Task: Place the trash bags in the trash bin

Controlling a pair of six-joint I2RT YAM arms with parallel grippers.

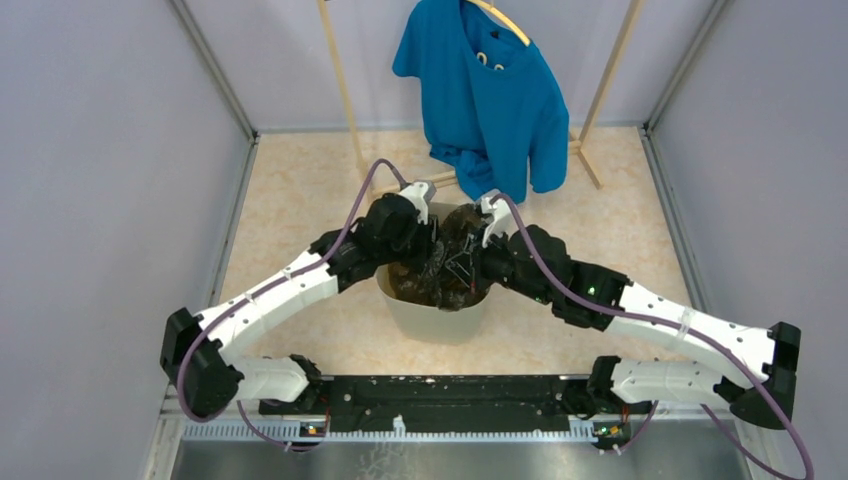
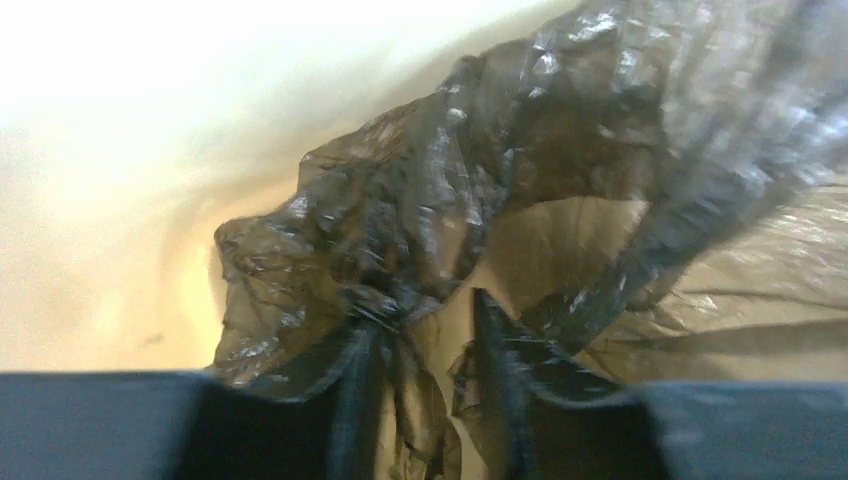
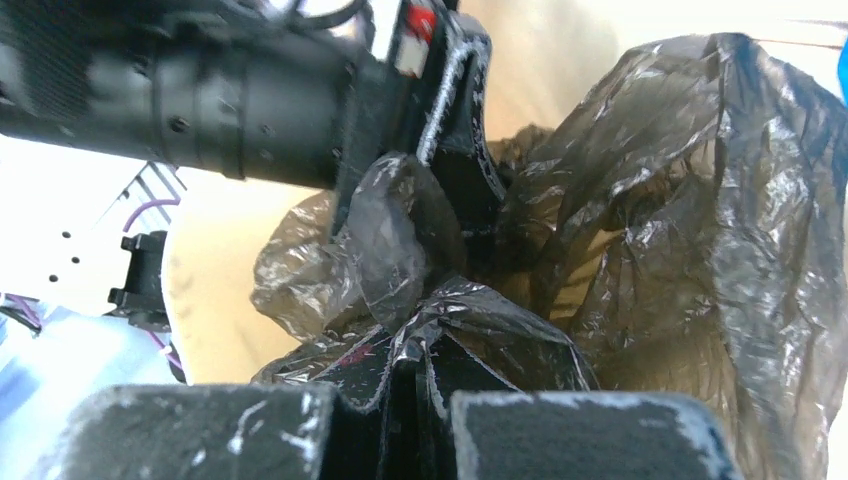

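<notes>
**Trash bag bunched in the trash bin, both grippers in its mouth**

In the top external view, the cream trash bin (image 1: 432, 322) is seen on the table, with a wooden rack (image 1: 345, 95) beyond it and a blue T-shirt (image 1: 490, 100) hung on that rack. The dark trash bag (image 1: 445, 275) is crumpled inside the bin's mouth. The left gripper (image 1: 425, 248) and the right gripper (image 1: 472, 258) are lowered into the bin from opposite sides, against the bag.

In the left wrist view, the left gripper's fingers (image 2: 350, 400) are held apart. Film is draped across the gap and bunched at one tip, and the bin's pale inner wall is seen behind.

In the right wrist view, the right gripper's fingers (image 3: 355, 385) are drawn almost together, and a gathered fold of the bag is pinched between them inside the bin. The left gripper is seen touching the bag above that fold.
</notes>
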